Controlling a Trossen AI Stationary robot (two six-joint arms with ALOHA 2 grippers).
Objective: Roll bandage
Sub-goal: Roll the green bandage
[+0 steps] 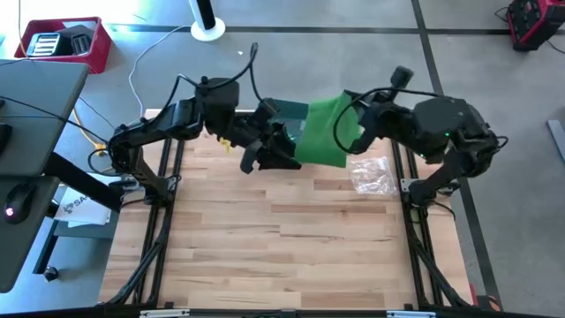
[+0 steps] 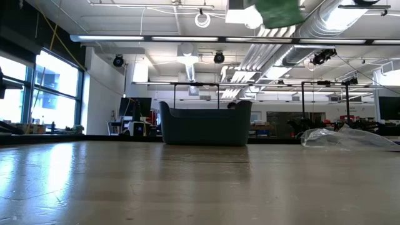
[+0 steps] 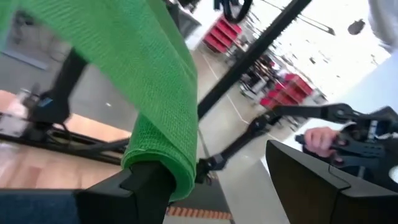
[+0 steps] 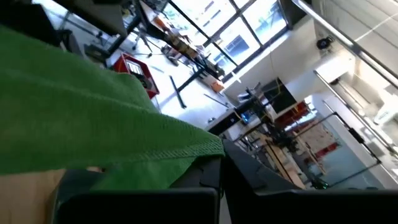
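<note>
The bandage (image 1: pixel 322 132), a wide green mesh strip, hangs in the air over the far edge of the table (image 1: pixel 282 256), stretched between the two arms. It does not touch the wood.

The left gripper (image 1: pixel 269 150) is near the middle of the far edge, raised above the table. Its fingers (image 3: pixel 146 186) stand partly open. In the left wrist view the bandage (image 3: pixel 155 93) drapes over one finger and lies against it; the other finger is well apart from the cloth, so nothing is clamped.

The right gripper (image 1: pixel 357 128) is just beside the right end of the bandage, also raised, toward the far right corner. Its fingers are closed tight. In the right wrist view the bandage (image 4: pixel 87 124) runs down to the fingers (image 4: pixel 205 180) and disappears between them, so this gripper is pinching the strip's end.

A clear plastic bag (image 1: pixel 371 174) lies crumpled on the table near the right edge, below the right arm. In the low view the bag (image 2: pixel 347 137) rests on the wood at the right, and a corner of the bandage (image 2: pixel 278 12) shows high above the table.
</note>
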